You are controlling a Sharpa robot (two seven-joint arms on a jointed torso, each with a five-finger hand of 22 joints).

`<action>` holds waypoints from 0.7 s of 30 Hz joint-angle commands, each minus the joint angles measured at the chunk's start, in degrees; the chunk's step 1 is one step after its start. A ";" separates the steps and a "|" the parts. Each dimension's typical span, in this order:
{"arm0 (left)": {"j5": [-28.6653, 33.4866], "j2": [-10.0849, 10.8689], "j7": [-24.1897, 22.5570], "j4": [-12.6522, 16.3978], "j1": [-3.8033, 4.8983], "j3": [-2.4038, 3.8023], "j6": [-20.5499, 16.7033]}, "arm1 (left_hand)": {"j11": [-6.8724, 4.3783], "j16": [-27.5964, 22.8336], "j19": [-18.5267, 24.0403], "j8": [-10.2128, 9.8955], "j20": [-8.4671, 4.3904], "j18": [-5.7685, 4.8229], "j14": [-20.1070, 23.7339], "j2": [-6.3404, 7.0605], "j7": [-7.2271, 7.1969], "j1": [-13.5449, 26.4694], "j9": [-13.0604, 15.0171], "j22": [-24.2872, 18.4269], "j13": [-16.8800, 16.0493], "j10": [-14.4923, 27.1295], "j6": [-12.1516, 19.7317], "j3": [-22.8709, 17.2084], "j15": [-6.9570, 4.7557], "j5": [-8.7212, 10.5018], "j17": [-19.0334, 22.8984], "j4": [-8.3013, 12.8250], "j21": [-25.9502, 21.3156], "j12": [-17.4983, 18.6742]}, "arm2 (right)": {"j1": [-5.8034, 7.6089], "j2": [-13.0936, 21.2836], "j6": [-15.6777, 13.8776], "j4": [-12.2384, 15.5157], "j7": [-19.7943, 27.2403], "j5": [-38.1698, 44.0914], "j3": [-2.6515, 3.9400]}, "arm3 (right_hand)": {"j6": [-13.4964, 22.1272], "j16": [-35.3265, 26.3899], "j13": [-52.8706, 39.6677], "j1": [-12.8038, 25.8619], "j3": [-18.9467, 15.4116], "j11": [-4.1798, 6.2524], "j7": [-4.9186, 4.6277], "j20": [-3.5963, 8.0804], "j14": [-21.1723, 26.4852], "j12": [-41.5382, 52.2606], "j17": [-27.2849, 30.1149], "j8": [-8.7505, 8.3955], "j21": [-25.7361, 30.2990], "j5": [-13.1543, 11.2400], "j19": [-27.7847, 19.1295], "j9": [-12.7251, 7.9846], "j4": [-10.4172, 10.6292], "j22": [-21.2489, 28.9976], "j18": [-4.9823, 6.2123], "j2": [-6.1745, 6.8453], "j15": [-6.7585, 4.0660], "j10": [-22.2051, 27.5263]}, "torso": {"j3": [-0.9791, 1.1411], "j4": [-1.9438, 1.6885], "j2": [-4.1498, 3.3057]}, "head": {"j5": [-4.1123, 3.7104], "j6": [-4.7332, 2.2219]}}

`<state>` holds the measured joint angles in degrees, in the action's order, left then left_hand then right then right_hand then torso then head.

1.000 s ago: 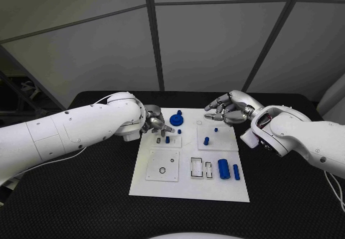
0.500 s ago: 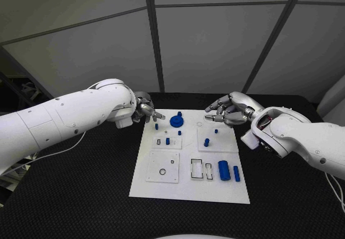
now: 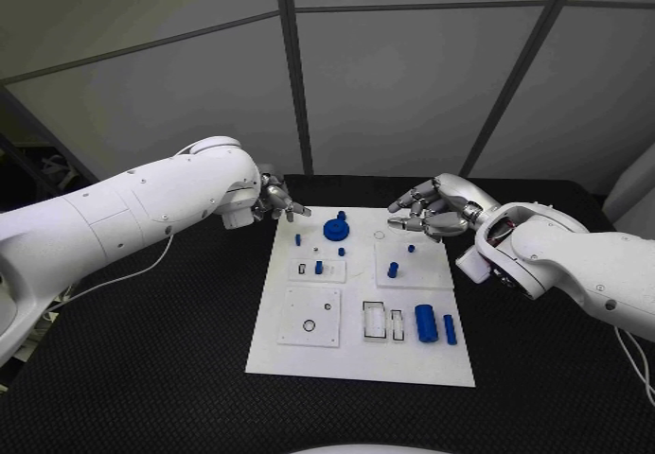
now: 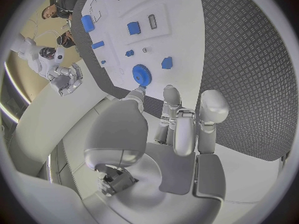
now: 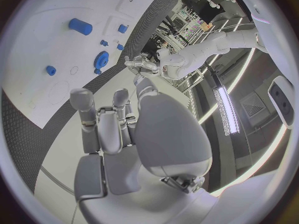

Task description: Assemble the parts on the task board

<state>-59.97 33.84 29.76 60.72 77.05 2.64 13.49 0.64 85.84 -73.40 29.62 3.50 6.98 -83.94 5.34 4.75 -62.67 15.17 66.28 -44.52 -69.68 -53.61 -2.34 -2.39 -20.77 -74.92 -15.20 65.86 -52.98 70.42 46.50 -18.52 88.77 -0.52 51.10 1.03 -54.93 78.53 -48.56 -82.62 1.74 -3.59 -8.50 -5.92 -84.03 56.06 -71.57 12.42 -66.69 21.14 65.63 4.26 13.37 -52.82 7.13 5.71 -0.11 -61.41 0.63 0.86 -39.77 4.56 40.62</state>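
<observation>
Seeing both hands up at the far end of the task board (image 3: pixel 358 359), neither one holding anything.

Left hand (image 3: pixel 277 202) hangs just off the board's far left corner, over the black table (image 3: pixel 150 359). From its wrist cam, the left hand (image 4: pixel 181 129) has its fingers (image 4: pixel 215 109) lightly bent and apart, palm bare, no contact with board or parts.

Right hand (image 3: pixel 432 210) sits at the far right corner, above the board's edge. Fingers are curled partway but spread, nothing between them. Right wrist cam agrees: the right hand (image 5: pixel 118 129) is empty, its fingertips (image 5: pixel 81 100) clear of the white surface. I can't tell from the head cam whether it touches the board rim.

Parts as I read them:
- blue gear (image 3: pixel 336 227) sits at the far end of the board, between the two hands, near the left one
- a small blue peg stands in the left plate in front of the gear
- more blue pegs (image 3: pixel 392 270) stand in the right plate
- big blue cylinder (image 3: pixel 426 323) lies on the near right part of the board, with a thinner blue bar (image 3: pixel 450 328) just beside it
- empty slot cutouts (image 3: pixel 373 320) sit next to the cylinder
</observation>
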 commanded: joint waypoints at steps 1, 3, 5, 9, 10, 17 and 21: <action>-2.16 -0.91 -0.11 -1.37 0.15 -0.04 3.76 | -0.07 0.17 -0.40 0.31 0.09 -0.34 -4.05 0.03 0.04 -0.60 0.13 0.06 -0.01 -0.31 -0.46 0.63 -0.45 0.45 -8.11 -0.04 0.16 -0.35 | 0.09 -0.09 0.39 -0.02 0.24 0.08 0.04 | 0.34 -0.12 0.01 0.59 -0.14 -0.13 -0.05 -0.10 -0.77 0.05 -0.02 0.27 0.14 0.29 -0.15 -0.05 0.29 -0.02 0.55 -0.12 -0.26 -0.22 | 0.01 0.04 0.02 | 0.08 0.14; -2.55 -1.64 -0.01 -2.37 0.15 -0.09 4.53 | -0.08 0.17 -0.37 0.34 0.08 -0.32 -4.04 0.07 0.03 -0.62 0.15 0.02 0.14 -0.24 -0.45 0.74 -0.46 0.48 -8.09 -0.10 0.10 -0.26 | 0.09 -0.11 0.43 -0.05 0.23 0.08 0.04 | 0.34 -0.12 0.01 0.59 -0.14 -0.13 -0.05 -0.10 -0.77 0.05 -0.02 0.27 0.14 0.29 -0.15 -0.05 0.29 -0.02 0.55 -0.12 -0.26 -0.22 | 0.02 0.04 0.03 | 0.08 0.14; -2.72 -2.05 0.03 -2.86 0.15 -0.11 4.83 | -0.08 0.16 -0.37 0.34 0.07 -0.32 -4.03 0.08 0.03 -0.63 0.16 0.01 0.19 -0.21 -0.44 0.77 -0.47 0.49 -8.08 -0.12 0.09 -0.22 | 0.09 -0.12 0.45 -0.05 0.21 0.08 0.04 | 0.34 -0.12 0.01 0.59 -0.14 -0.13 -0.05 -0.10 -0.77 0.05 -0.02 0.27 0.14 0.29 -0.15 -0.05 0.29 -0.02 0.55 -0.12 -0.26 -0.22 | 0.01 0.02 0.02 | 0.11 0.24; -2.88 -2.61 0.07 -3.35 0.15 -0.15 5.20 | -0.08 0.17 -0.38 0.34 0.07 -0.32 -4.04 0.09 0.03 -0.64 0.17 0.03 0.22 -0.19 -0.43 0.80 -0.47 0.49 -8.09 -0.14 0.10 -0.21 | 0.09 -0.21 0.48 -0.07 0.20 0.08 0.04 | 0.34 -0.12 0.01 0.59 -0.14 -0.13 -0.05 -0.10 -0.77 0.05 -0.02 0.27 0.14 0.29 -0.15 -0.05 0.29 -0.02 0.55 -0.12 -0.26 -0.22 | 0.07 0.02 0.08 | 0.13 0.24; -2.91 -2.73 0.08 -3.44 0.15 -0.17 5.32 | -0.08 0.22 -0.39 0.35 0.07 -0.33 -4.07 0.09 0.03 -0.64 0.17 0.05 0.19 -0.20 -0.43 0.81 -0.47 0.50 -8.18 -0.14 0.12 -0.24 | 0.09 -0.22 0.48 -0.07 0.20 0.08 0.04 | 0.34 -0.12 0.01 0.59 -0.14 -0.13 -0.05 -0.10 -0.77 0.05 -0.02 0.27 0.14 0.29 -0.15 -0.05 0.29 -0.02 0.55 -0.12 -0.26 -0.22 | 0.07 0.02 0.08 | 0.13 0.24; -2.97 -3.37 0.18 -4.18 0.13 -0.66 6.47 | -0.14 0.36 -0.50 0.49 0.03 -0.37 -4.14 -0.03 -0.05 -0.86 0.28 0.22 0.05 -0.25 -0.58 0.96 -0.51 0.49 -8.41 -0.25 0.25 -0.42 | 0.09 -0.27 0.49 -0.10 0.18 0.08 0.04 | 0.34 -0.12 0.01 0.59 -0.14 -0.13 -0.05 -0.10 -0.77 0.05 -0.02 0.27 0.14 0.29 -0.15 -0.05 0.29 -0.02 0.55 -0.12 -0.26 -0.22 | 0.01 0.05 0.08 | 0.07 0.36; -3.02 -3.55 0.23 -4.60 0.10 -1.01 6.91 | -0.19 0.41 -0.52 0.64 -0.01 -0.37 -4.15 -0.24 -0.11 -1.14 0.40 0.26 -0.01 -0.26 -0.69 1.07 -0.55 0.46 -8.47 -0.35 0.23 -0.55 | 0.09 -0.28 0.50 -0.12 0.18 0.08 0.04 | 0.34 -0.12 0.01 0.59 -0.14 -0.13 -0.05 -0.10 -0.77 0.05 -0.02 0.27 0.14 0.29 -0.15 -0.05 0.29 -0.02 0.55 -0.12 -0.26 -0.22 | 0.01 0.02 0.05 | -0.04 0.35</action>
<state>-62.26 30.37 29.81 56.25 77.08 1.63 18.70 0.53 85.86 -73.40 30.03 3.50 6.98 -84.06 5.17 4.49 -63.30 15.51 66.45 -44.47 -69.76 -53.86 -1.65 -2.67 -20.54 -74.92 -15.57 65.85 -53.20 70.42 46.27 -18.36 88.63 -0.54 51.10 1.02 -54.93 78.53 -48.57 -82.62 1.74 -3.59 -8.50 -5.92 -84.03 56.06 -71.57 12.42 -66.69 21.14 65.63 4.26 13.37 -52.82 7.13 5.71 -0.11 -61.41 0.65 0.89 -39.70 4.59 41.00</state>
